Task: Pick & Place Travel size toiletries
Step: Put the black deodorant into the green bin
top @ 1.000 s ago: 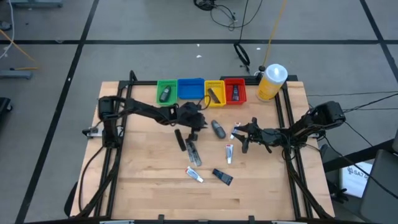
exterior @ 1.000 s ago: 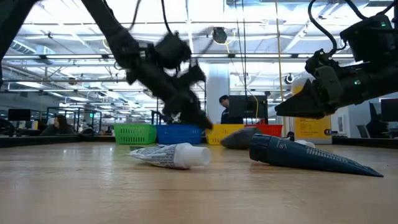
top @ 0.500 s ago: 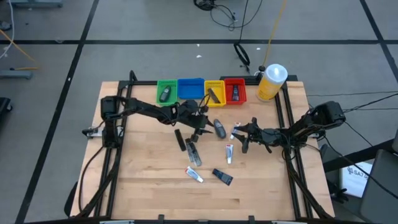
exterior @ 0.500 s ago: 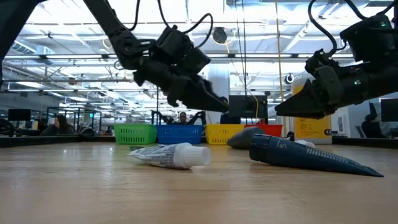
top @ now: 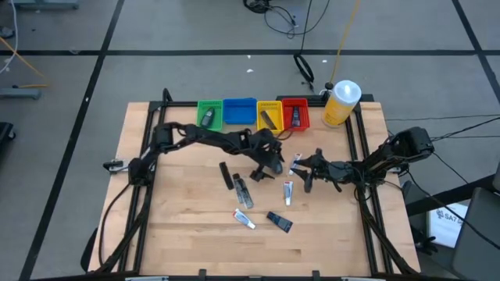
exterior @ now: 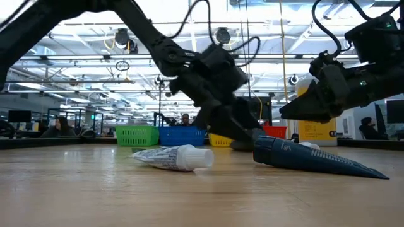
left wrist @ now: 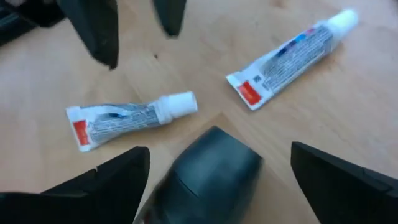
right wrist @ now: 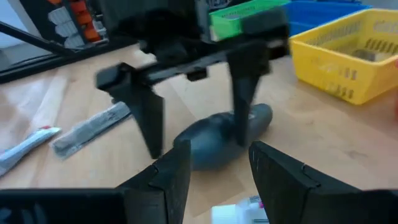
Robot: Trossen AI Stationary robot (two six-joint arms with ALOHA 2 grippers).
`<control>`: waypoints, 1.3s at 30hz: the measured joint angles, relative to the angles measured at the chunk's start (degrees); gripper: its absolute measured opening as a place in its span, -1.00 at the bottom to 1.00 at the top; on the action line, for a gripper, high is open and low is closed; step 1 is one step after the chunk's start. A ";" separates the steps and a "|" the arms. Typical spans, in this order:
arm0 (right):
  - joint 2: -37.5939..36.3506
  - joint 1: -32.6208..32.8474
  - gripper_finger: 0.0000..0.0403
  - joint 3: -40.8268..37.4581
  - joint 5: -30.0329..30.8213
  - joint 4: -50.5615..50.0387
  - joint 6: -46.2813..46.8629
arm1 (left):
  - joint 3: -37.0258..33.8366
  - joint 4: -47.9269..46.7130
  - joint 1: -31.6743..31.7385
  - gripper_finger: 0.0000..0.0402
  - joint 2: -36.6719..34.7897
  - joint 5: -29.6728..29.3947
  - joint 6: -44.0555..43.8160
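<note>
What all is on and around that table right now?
Bins: four; green, blue, yellow, red; far edge. Green, yellow and red each hold a dark item.
Big bottle: one; yellow, white cap; beside red bin.
White tubes: three; mid-table.
Dark or grey tubes: three; mid-table.
Dark bottle: one; mid-table.
Table: one; wood.
People: at least two; far background.
Left arm: dark; jaws open astride dark bottle.
Right arm: dark; jaws open near white tubes.
</note>
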 joint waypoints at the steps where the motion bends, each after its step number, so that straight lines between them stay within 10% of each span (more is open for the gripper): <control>1: -0.02 0.00 -0.23 0.00 -1.13 0.02 0.61 | 1.12 -1.20 0.02 0.92 0.78 0.04 0.41; 11: 0.00 2.61 -0.23 0.02 -2.58 -0.83 3.56 | 3.43 -10.44 -0.06 0.69 2.53 -1.56 1.77; 23: 0.00 2.67 -0.23 0.02 -2.62 -0.63 3.59 | 3.28 -20.98 -0.11 -0.09 0.51 -4.44 -4.80; 39: 0.00 2.67 -0.23 0.00 -2.67 -0.42 3.86 | 1.77 -39.72 2.86 -0.02 -15.08 -25.04 -15.46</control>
